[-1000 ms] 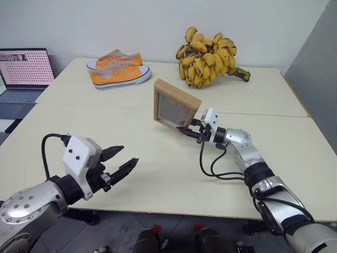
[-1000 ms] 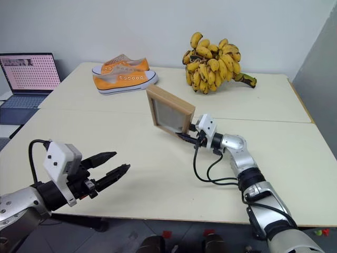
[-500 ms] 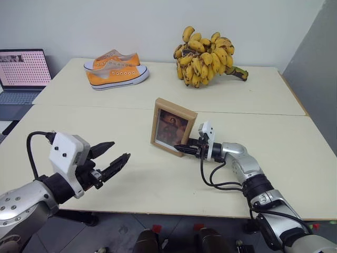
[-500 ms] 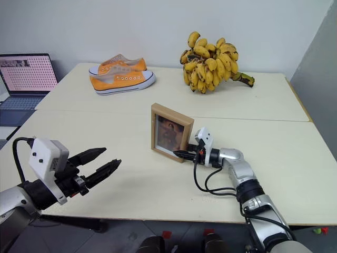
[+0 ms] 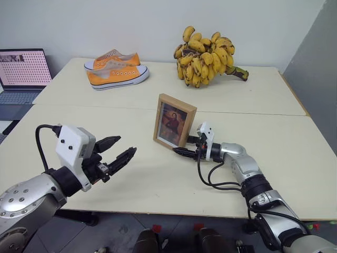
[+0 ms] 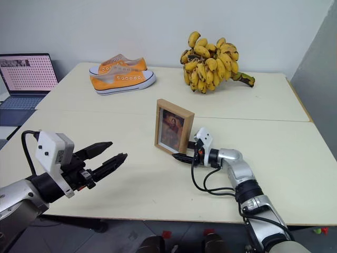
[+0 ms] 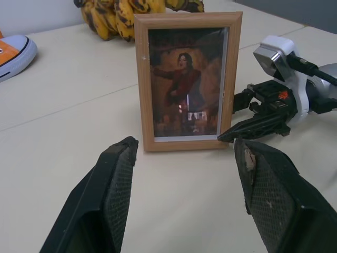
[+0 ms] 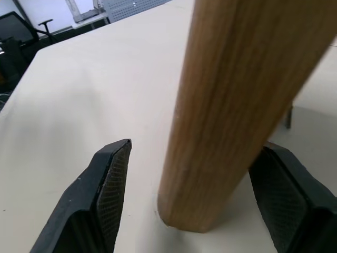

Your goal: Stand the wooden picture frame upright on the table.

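The picture frame (image 5: 175,121) stands upright near the middle of the tabletop (image 5: 131,184), just on the near side of the seam between its two panels, with its portrait facing the robot. The right pincer (image 5: 185,146) sits low at the frame's lower right corner, its two black fingers spread wide on either side of the frame's edge; in the right wrist view there is bare tabletop between the wooden edge (image 8: 237,110) and one finger (image 8: 108,184), while the other finger is partly hidden behind the wood, so I can't say whether it touches. The frame looks to be standing on its own base. The left pincer (image 5: 117,152) hovers above the tabletop well to the left of the frame, open, fingers pointing toward it. Farther back lie a pair of orange shoes (image 5: 117,73) and a big bunch of bananas (image 5: 208,55), both well apart from the frame. A laptop (image 5: 23,71) sits off the tabletop's left end.
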